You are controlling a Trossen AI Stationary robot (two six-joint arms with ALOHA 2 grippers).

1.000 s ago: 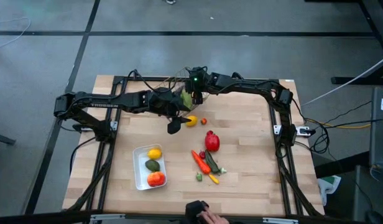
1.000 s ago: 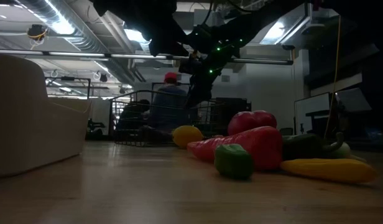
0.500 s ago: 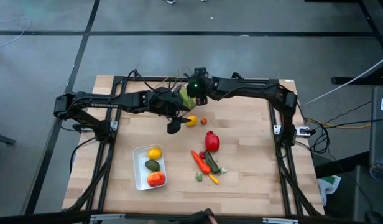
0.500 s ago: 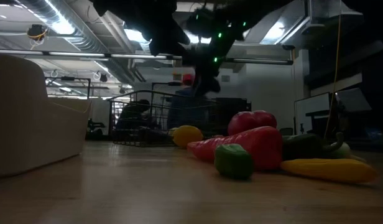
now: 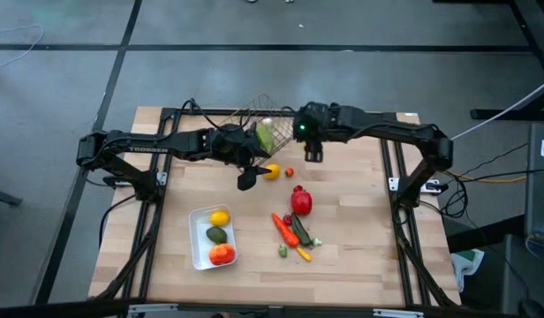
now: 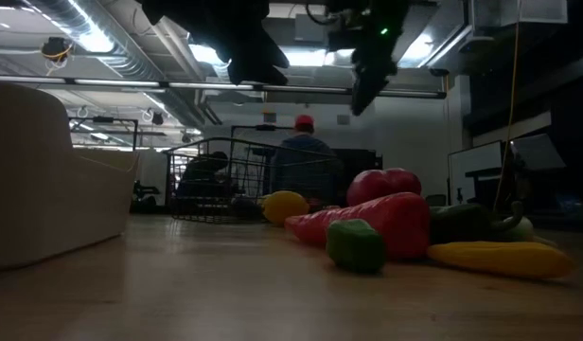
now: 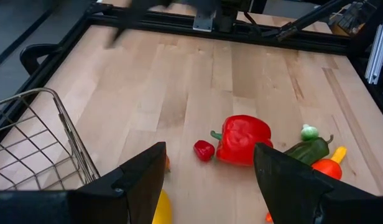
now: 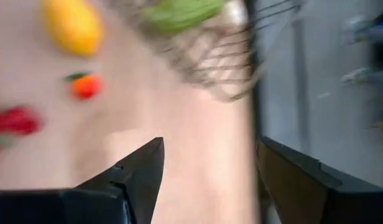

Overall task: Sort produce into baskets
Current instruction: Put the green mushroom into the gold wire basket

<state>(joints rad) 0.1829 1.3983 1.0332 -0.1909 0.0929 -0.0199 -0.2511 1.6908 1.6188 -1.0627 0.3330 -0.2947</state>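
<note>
My right gripper (image 5: 313,155) hangs open and empty at three o'clock of the brownish wire-mesh basket (image 5: 254,119), probably freed for the next pick.

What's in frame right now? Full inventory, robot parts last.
wire basket: 1, brownish, table's far edge, green produce inside
white tray: 1, near left
lemon, avocado, orange tomato: 1 each, in tray
lemon: 1, yellow, by basket
small tomato: 1, red, beside it
red pepper: 1, mid-table
long red pepper: 1, in mixed cluster nearer front
person: 1, red cap, behind basket
left tool: open, above lemon
right tool: open, empty, beside basket
</note>
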